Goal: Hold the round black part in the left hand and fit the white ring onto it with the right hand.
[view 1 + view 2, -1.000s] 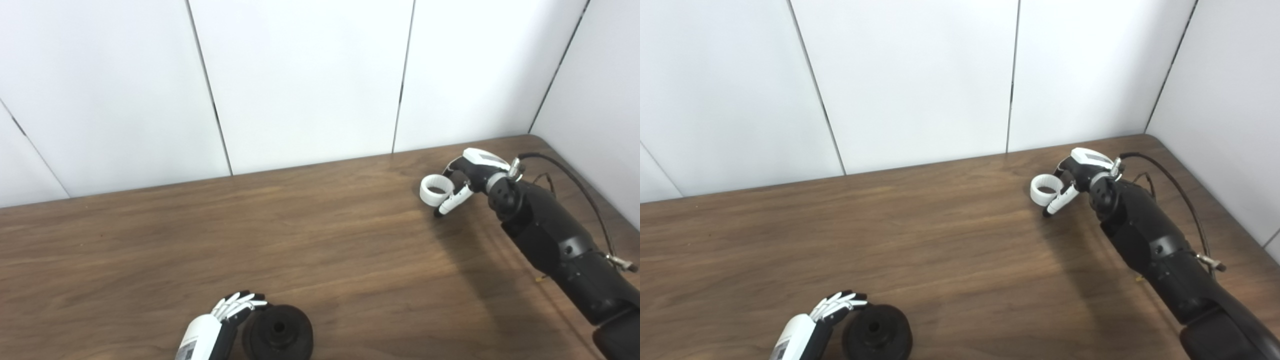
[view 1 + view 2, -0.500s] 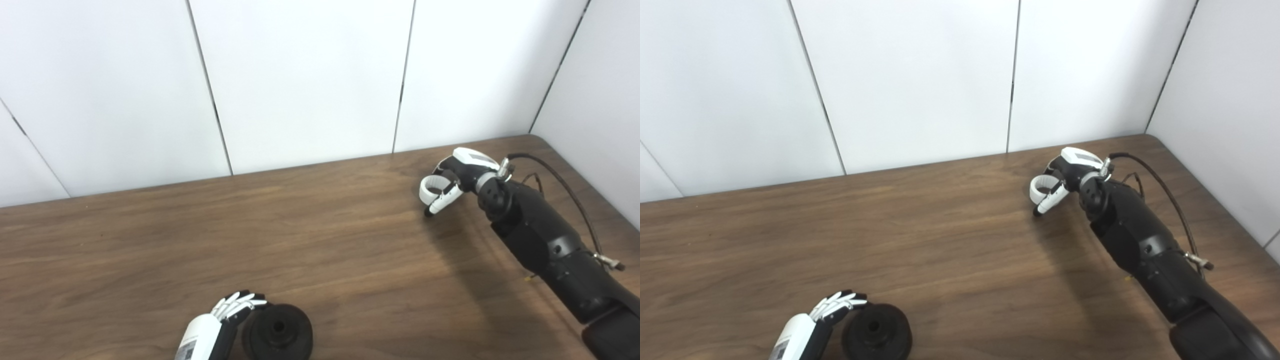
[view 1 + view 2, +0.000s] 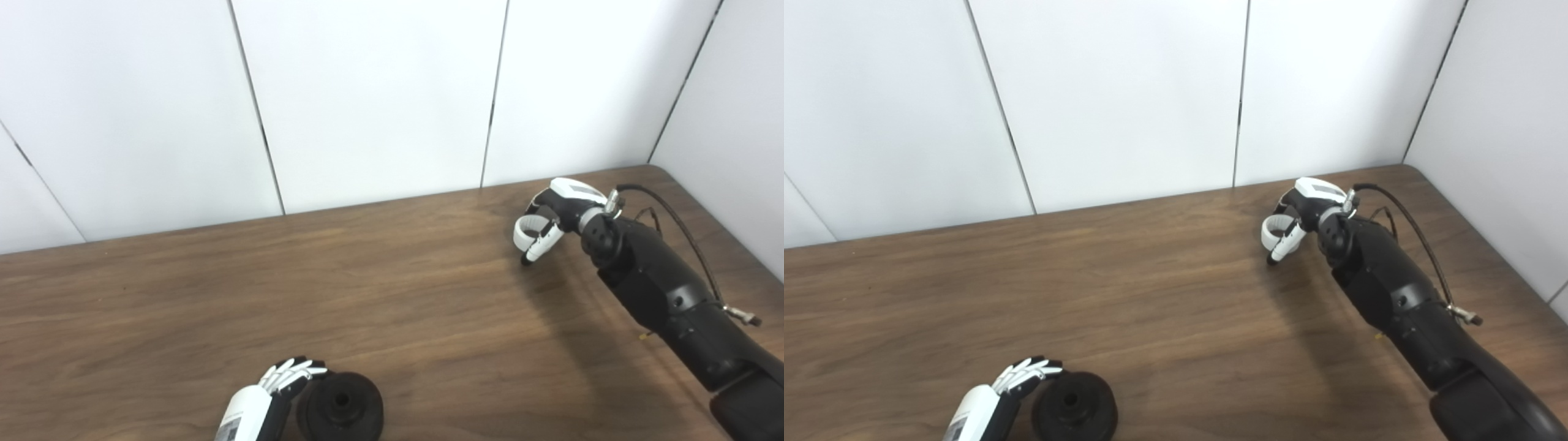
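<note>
Near edge: left hand (image 3: 278, 392), fingers curled against round black part (image 3: 340, 407) lying on table (image 3: 392, 306), steadying it; firm grip unclear. Far right: right hand (image 3: 554, 214) open around white ring (image 3: 524, 230), not yet gripping it.

Dark brown wood-grain table (image 3: 380, 288) fills the lower half of the view, w/ grain running left to right. Far edge butts up against a plain white panel wall (image 3: 367, 92) split by thin dark vertical seams. On the right, another white wall (image 3: 1513, 122) angles in, so the table's far right corner sits in the room corner. Soft shadow on the wood, right side.
</note>
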`<state>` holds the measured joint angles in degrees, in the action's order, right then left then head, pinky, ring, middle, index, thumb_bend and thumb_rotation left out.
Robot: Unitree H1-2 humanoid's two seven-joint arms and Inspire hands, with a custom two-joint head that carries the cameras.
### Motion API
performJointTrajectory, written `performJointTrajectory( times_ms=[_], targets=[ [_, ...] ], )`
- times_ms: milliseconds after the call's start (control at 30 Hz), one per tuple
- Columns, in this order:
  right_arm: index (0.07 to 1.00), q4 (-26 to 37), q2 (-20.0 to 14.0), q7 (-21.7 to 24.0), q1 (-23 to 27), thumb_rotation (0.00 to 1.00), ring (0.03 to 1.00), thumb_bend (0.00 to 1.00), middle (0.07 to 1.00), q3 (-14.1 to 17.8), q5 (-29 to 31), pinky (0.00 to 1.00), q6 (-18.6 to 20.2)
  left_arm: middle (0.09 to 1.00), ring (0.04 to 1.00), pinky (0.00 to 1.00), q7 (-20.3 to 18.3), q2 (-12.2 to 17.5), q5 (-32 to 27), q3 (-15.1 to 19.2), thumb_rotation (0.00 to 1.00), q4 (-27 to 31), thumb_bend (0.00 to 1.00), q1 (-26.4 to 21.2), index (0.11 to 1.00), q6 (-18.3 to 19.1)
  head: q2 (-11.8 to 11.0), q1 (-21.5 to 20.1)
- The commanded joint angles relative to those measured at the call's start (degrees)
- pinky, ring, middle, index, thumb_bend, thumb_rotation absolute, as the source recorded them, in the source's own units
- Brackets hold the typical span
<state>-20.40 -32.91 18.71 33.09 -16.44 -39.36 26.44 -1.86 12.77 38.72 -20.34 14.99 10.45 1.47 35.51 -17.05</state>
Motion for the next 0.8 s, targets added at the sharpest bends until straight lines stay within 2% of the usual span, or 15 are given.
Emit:
performJointTrajectory(
  times_ms=[0, 267, 767],
  targets=[
    [0.654, 0.9, -1.3, -0.4, 2.8, 0.2, 0.981, 0.84, 0.927, 1.1, -0.3, 0.89, 0.2, 0.835, 0.914, 0.9, -3.9, 0.9, 0.3, -1.4, 0.08, -2.5, 0.52, 3.7, 0.491, 2.6, 0.1, -0.1],
    [0.676, 1.0, -1.6, -0.5, 2.4, 0.2, 0.974, 0.88, 0.921, 2.0, -0.1, 0.89, 0.2, 0.836, 0.918, 0.9, -3.9, 0.9, 0.1, -1.3, 0.08, -2.5, 0.52, 3.7, 0.491, 2.5, 0.2, -0.2],
    [0.64, 1.3, -1.7, -0.6, 2.2, 0.17, 0.973, 0.87, 0.917, 2.6, 0.1, 0.9, 0.1, 0.838, 0.921, 0.92, -4.4, 1.1, -0.1, -1.1, 0.08, -2.3, 0.52, 3.7, 0.491, 2.9, 0.5, -0.4]
  ],
)
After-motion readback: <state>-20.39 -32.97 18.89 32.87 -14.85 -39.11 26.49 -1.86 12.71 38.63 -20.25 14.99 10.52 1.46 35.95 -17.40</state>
